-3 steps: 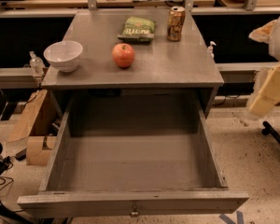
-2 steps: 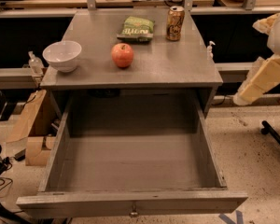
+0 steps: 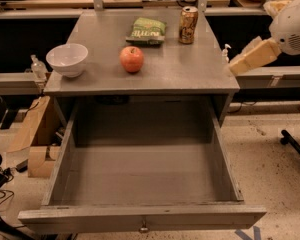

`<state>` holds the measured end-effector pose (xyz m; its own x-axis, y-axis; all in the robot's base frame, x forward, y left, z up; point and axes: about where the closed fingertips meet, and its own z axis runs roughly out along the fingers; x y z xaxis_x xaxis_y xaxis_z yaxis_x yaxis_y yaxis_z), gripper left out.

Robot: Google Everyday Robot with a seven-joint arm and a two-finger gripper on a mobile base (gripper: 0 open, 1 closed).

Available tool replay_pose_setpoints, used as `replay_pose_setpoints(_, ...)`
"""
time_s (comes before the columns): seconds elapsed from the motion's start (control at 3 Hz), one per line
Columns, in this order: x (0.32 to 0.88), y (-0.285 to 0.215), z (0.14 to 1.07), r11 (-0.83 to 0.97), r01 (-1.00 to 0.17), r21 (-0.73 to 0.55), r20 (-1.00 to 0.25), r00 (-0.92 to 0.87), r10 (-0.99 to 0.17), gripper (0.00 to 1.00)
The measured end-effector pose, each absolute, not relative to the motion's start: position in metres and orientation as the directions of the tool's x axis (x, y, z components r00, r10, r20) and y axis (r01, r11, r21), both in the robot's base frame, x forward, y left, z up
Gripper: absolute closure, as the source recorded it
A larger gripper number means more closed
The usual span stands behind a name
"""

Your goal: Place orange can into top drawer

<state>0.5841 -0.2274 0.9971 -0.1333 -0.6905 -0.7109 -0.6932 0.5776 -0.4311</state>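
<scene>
The orange can (image 3: 188, 25) stands upright at the back right of the grey table top (image 3: 190, 69). The top drawer (image 3: 140, 216) is pulled fully open below the table, and nothing lies inside it. Its small metal knob (image 3: 143, 229) shows on the front panel. My gripper (image 3: 238, 63) hangs in the air just off the table's right edge, well above table-top height, pointing left towards the table. It is right of and nearer than the can, well apart from it, and holds nothing that I can see.
A red apple (image 3: 132, 59) sits mid-table, a green chip bag (image 3: 147, 30) behind it, a white bowl (image 3: 67, 59) at the left. Cardboard boxes (image 3: 32, 134) stand on the floor at the left. A dark chair leg (image 3: 295, 146) lies on the floor at the right.
My arm has swung left at about the same height, bringing the gripper in to the table's right edge. The can and drawer have not moved.
</scene>
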Motion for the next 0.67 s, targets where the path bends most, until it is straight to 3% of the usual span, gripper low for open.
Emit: replay_pose_setpoints(0.67, 0.66, -0.207, 1.015, 0.743, -0.57, -0.351, -0.912, 0.03, -0.408, 0.0)
